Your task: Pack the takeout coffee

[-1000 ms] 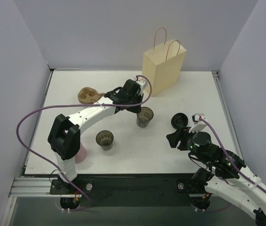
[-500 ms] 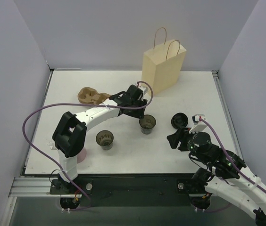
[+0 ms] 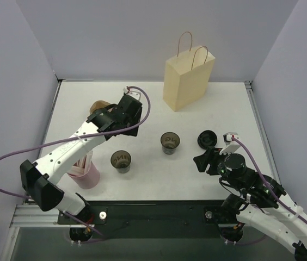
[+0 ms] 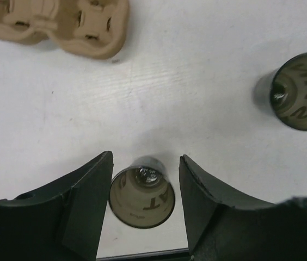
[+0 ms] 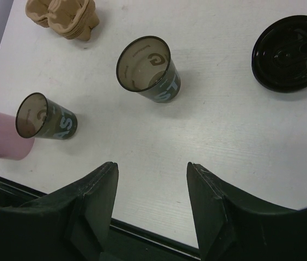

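The table [image 3: 224,109] is white and matt, with a faint grain. The middle cup [image 3: 170,142] and the left cup [image 3: 121,161] are smoky see-through plastic with a slight sheen. The lid [image 3: 207,139] is glossy black plastic. The bag [image 3: 189,81] is matt tan paper and the tray [image 4: 61,24] is rough moulded pulp. The left hand [image 4: 145,160] and the right hand [image 5: 151,166] are matt black plastic.

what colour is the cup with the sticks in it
The cup is pink, shown best in the top external view.
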Controlling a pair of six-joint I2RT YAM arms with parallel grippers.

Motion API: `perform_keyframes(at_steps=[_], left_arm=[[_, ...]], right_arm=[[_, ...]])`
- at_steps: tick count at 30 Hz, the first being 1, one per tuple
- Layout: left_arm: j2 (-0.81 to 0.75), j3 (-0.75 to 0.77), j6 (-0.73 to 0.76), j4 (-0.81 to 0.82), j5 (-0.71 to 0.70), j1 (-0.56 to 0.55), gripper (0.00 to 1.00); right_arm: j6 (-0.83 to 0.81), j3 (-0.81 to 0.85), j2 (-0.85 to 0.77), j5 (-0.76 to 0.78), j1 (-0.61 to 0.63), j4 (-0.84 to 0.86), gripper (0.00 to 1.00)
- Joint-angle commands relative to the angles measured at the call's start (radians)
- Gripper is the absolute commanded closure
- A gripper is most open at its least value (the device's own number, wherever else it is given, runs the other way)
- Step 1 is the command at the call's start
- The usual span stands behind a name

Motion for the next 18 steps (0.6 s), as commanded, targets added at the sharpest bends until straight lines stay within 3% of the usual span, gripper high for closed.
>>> perform_keyframes(at_steps=[1,5,8,18], left_arm=[[-0.109,-0.155,-0.073,-0.131,-0.045,-0.003,0.38],[-0.181,-0.347,-0.078,-0.005,0.100,0.006,0.37],[-0.181,-0.407,-0.064,0.082,0.197,-0.006,0.37],[-0.149,-0.464,-0.061,0.161,0.173,-0.034,0.35]], right_arm=[[-0.015,0.023,-0.014,0.021,0.008,-0.007,0.46],[-0.009,0.009,-0.013,0.031,0.008,-0.004,0.46],[-0.010,0.010,-0.006,0.030,0.008,-0.006,0.46],[0.001,0.004,-0.016,0.024,0.009,-0.001,0.46]])
